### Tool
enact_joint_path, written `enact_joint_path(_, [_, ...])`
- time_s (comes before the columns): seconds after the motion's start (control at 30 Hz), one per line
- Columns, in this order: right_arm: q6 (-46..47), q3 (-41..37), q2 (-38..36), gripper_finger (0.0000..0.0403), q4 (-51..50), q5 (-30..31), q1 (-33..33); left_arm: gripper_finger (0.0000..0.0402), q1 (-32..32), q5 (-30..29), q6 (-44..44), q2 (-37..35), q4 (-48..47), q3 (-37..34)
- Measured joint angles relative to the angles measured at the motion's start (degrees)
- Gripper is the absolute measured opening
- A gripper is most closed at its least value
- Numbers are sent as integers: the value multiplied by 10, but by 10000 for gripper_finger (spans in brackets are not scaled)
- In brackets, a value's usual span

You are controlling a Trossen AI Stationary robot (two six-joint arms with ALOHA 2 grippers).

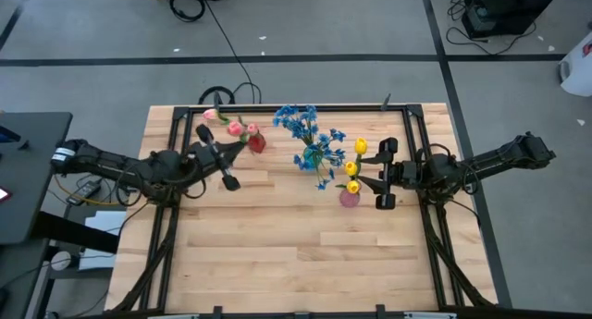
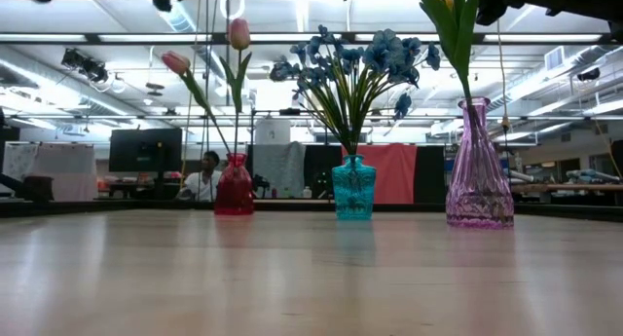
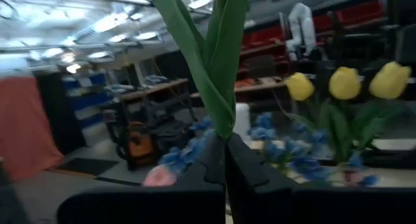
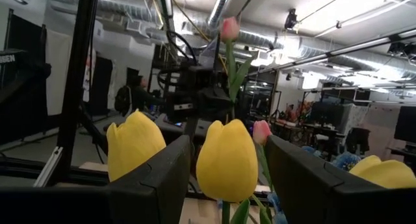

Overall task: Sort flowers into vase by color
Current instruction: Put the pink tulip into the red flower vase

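At the tabletop's eleven o'clock I keep the left claw (image 1: 225,145) clamped on a pink tulip's stem (image 3: 218,74) above the red vase (image 1: 257,142), while the right claw (image 1: 383,176) stands open around the yellow tulips (image 1: 354,167), apparently letting go.

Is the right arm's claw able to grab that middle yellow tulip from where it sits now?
Probably yes. The right gripper is open, with the middle yellow tulip sitting between its fingers and nothing blocking. The neighbouring yellow tulip sits close beside, so it may get nudged.
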Motion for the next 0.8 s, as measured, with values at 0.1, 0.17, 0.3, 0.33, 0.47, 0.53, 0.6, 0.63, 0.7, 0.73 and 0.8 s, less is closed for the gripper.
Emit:
enact_joint_path(0.1, [2, 0, 0, 211, -1, 0, 0, 0, 6, -28, 29, -34, 50, -42])
enact_joint_path(0.17, [6, 0, 1, 211, -1, 0, 0, 0, 15, -38, 43, -58, 86, -67])
enact_joint_path(0.3, [6, 0, 1, 211, -1, 0, 0, 0, 47, -40, 46, -76, 153, -110])
enact_joint_path(0.33, [6, 0, 1, 211, -1, 0, 0, 0, 57, -38, 45, -76, 164, -119])
enact_joint_path(0.47, [6, 0, 1, 211, 1, 0, 0, 0, 99, -15, 23, -63, 182, -148])
enact_joint_path(0.53, [6, 0, 1, 211, 1, 0, 0, 0, 116, -7, 17, -55, 193, -156])
enact_joint_path(0.6, [6, 0, 1, 211, 1, 0, 0, 0, 130, 7, 16, -45, 218, -160])
enact_joint_path(0.63, [6, 0, 1, 211, 1, 0, 0, 0, 137, 16, 16, -42, 224, -161])
enact_joint_path(0.7, [6, 0, 1, 211, 1, 0, 0, 0, 150, 34, 16, -34, 236, -161])
enact_joint_path(0.73, [6, 0, 1, 211, 1, 0, 0, 0, 156, 41, 15, -29, 241, -161])
enact_joint_path(0.8, [6, 0, 1, 211, 1, 0, 0, 0, 169, 50, 10, -19, 244, -161])
